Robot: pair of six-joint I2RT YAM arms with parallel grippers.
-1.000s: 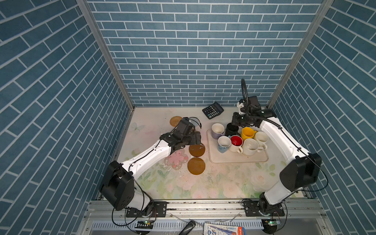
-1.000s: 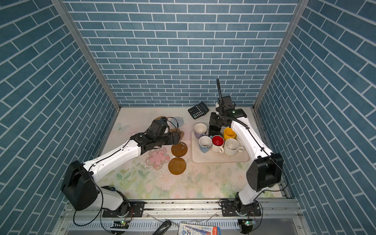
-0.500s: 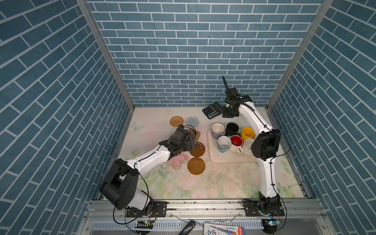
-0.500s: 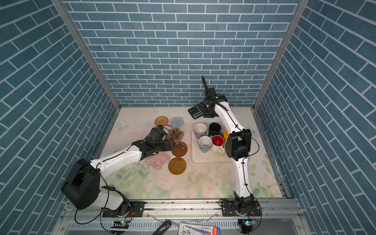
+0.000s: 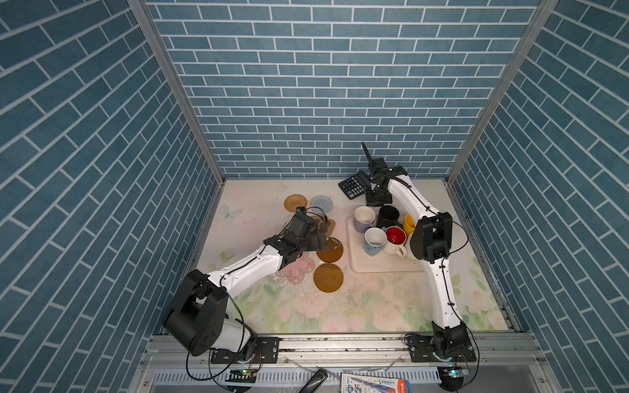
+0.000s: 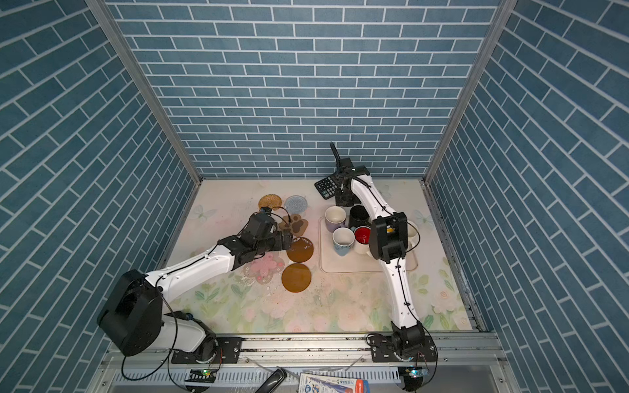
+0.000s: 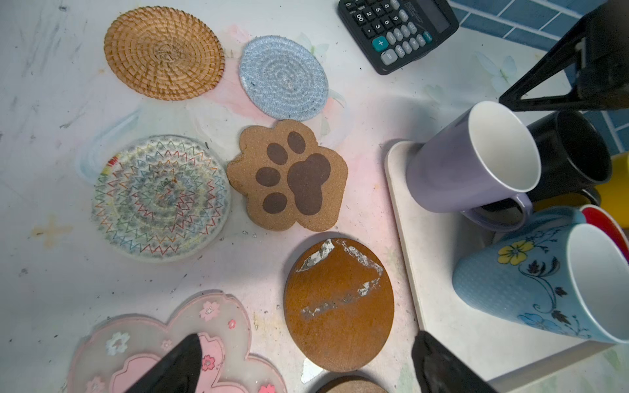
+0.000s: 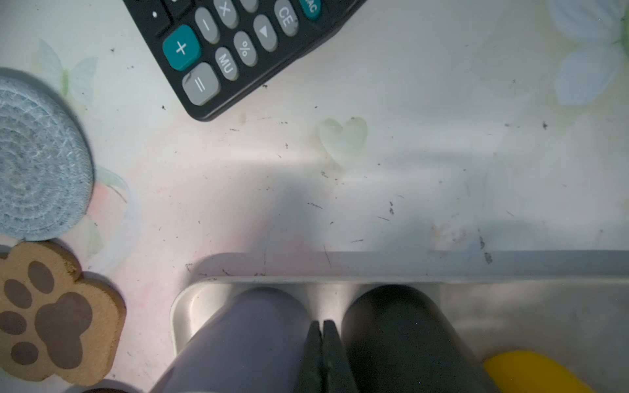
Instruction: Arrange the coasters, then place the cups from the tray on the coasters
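Right gripper (image 8: pixel 321 328) swung toward calculator (image 7: pixel 398 30), closed | left gripper (image 7: pixel 308 337) wide | 7 coasters (image 7: pixel 163 52), 1 tray (image 7: pixel 439 289)

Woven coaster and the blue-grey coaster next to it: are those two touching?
Apart. The left wrist view shows a strip of bare table between the woven coaster and the blue-grey coaster, with their edges not meeting.

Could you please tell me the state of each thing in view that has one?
left gripper: open, empty.
right gripper: shut, empty.
lavender mug: upright on the tray.
black mug: upright on tray.
pale blue mug: upright on tray.
paw coaster: flat, bare.
scuffed amber coaster: flat, bare.
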